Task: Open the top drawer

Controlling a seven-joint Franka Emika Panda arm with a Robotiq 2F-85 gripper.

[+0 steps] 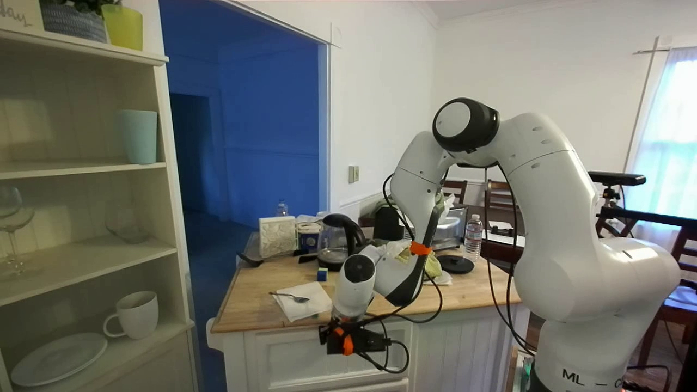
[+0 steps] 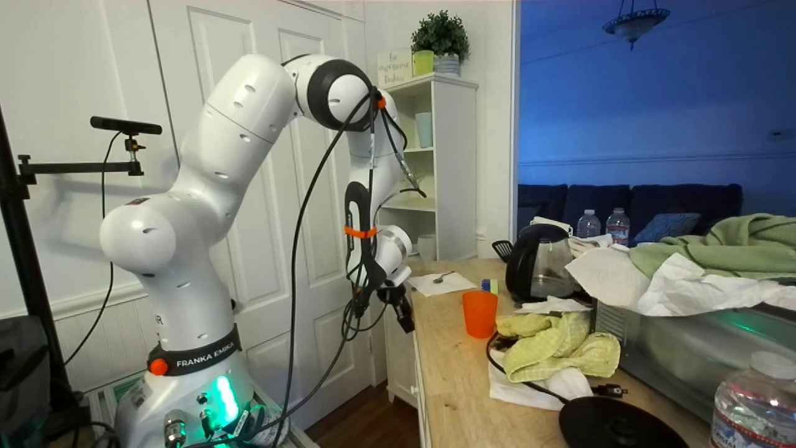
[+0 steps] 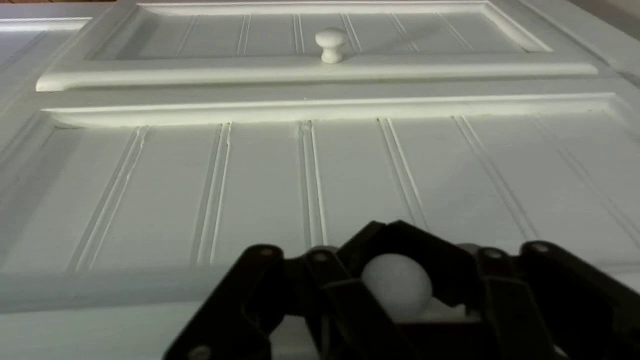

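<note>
The top drawer (image 1: 291,354) is a white panelled front just under the wooden countertop in an exterior view. It looks closed, though the arm covers part of it. In the wrist view, which seems upside down, its panel (image 3: 260,190) fills the middle. Its round white knob (image 3: 397,285) shows behind the black fingers of my gripper (image 3: 386,225). The fingertips almost meet in front of the knob, so the gripper is not around it. The gripper also shows at the drawer front in both exterior views (image 1: 329,338) (image 2: 405,322). The knob is hidden there.
A lower drawer with its own white knob (image 3: 331,42) shows in the wrist view. On the countertop (image 1: 256,305) are a napkin with a spoon (image 1: 299,299), a kettle (image 1: 332,253), an orange cup (image 2: 480,314) and a yellow-green cloth (image 2: 563,354). A white shelf (image 1: 174,218) stands beside the cabinet.
</note>
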